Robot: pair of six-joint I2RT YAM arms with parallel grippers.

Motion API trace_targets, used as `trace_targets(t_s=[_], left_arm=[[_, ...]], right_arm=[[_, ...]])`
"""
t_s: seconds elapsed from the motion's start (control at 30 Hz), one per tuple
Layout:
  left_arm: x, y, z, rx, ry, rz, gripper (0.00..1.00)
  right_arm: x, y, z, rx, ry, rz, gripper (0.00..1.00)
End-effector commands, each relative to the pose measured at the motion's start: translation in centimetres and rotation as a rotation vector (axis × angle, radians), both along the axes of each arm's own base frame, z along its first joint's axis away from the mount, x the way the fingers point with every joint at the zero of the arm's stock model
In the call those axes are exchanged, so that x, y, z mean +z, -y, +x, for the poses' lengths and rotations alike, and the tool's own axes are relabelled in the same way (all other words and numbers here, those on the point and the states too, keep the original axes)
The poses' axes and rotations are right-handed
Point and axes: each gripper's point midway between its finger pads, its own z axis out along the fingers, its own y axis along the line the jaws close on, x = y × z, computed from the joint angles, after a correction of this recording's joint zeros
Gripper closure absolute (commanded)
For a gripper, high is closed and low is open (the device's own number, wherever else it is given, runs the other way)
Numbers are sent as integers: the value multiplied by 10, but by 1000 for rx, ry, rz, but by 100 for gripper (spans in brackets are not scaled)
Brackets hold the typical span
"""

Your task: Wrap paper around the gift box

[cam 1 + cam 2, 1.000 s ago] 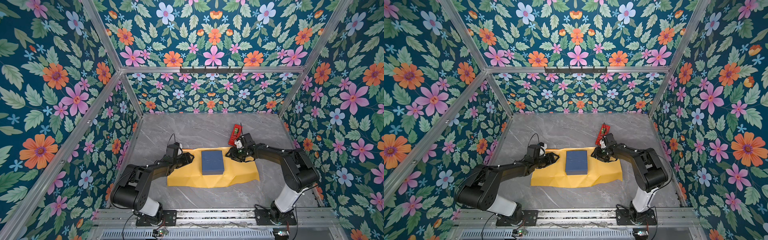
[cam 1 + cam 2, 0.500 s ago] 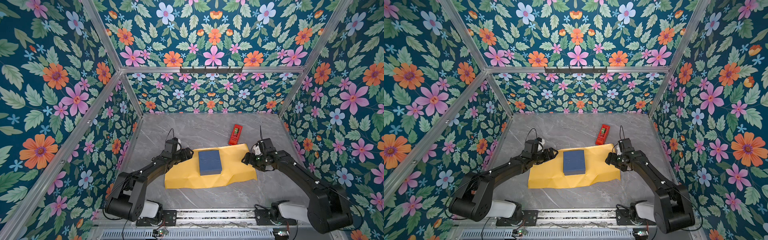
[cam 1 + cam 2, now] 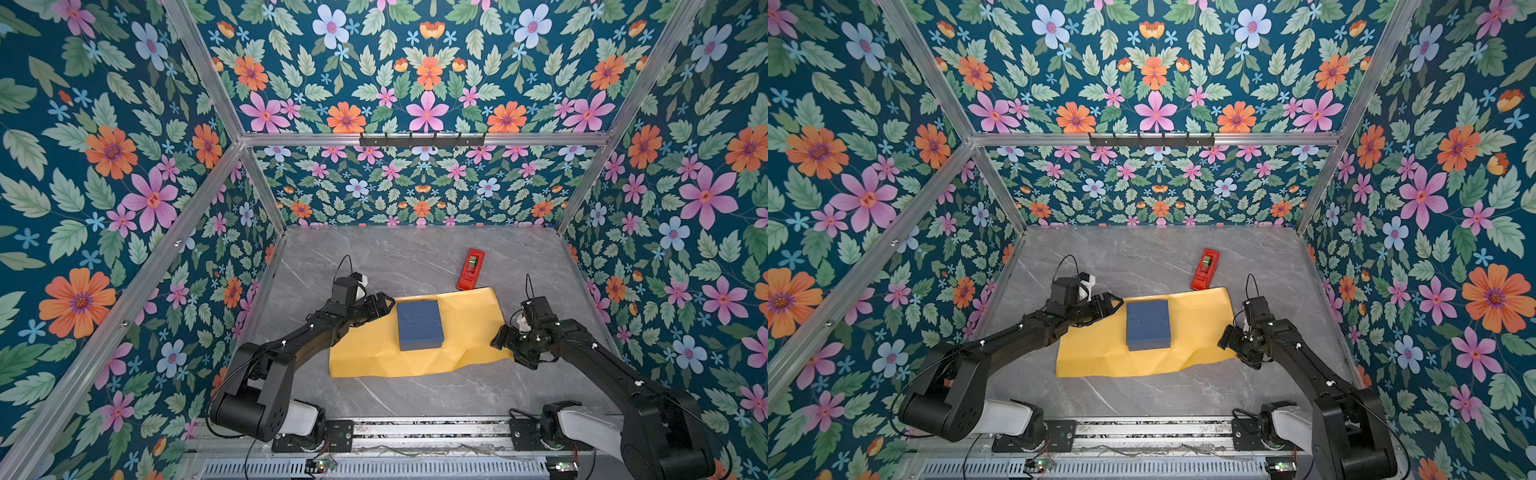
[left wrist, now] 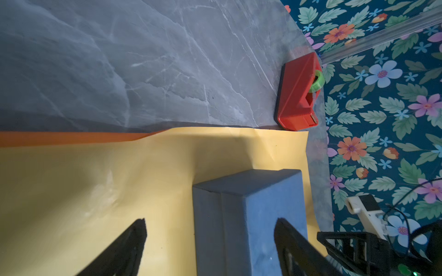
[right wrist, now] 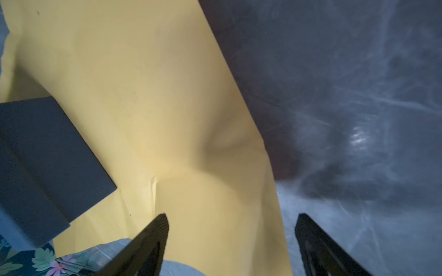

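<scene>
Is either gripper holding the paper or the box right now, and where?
Nothing is held. The left gripper is open beside the gift box; the right gripper is open over the right edge of the paper.

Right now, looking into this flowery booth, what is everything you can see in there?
gift box: one, navy blue, on the paper, near its middle
paper: one creased sheet, yellow-orange, flat on the table
tape dispenser: one, red, green roll, by the paper's far edge
table: one, grey marble
walls: teal, floral, around the table
hook rail: one, black, high on the back wall
left gripper: one, black, open, left of the box
right gripper: one, black, open, at the paper's right edge
</scene>
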Motion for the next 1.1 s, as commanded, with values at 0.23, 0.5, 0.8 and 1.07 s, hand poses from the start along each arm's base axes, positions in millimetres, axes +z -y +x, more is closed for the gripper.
trace_targets(t_s=[0.23,0.5,0.8,1.07], left_arm=[[-26,-12,14,83,-54,47,11],[-43,-19,16,120,-95,19,11],[-55,-24,8,106,-116,59,11],[-62,-19,9,63,-133,74,12]], right_arm=[[12,-3,26,-134,181,182,28],[22,0,28,-140,293,190,45],[24,5,28,-167,321,172,64],[25,8,24,-156,311,142,97]])
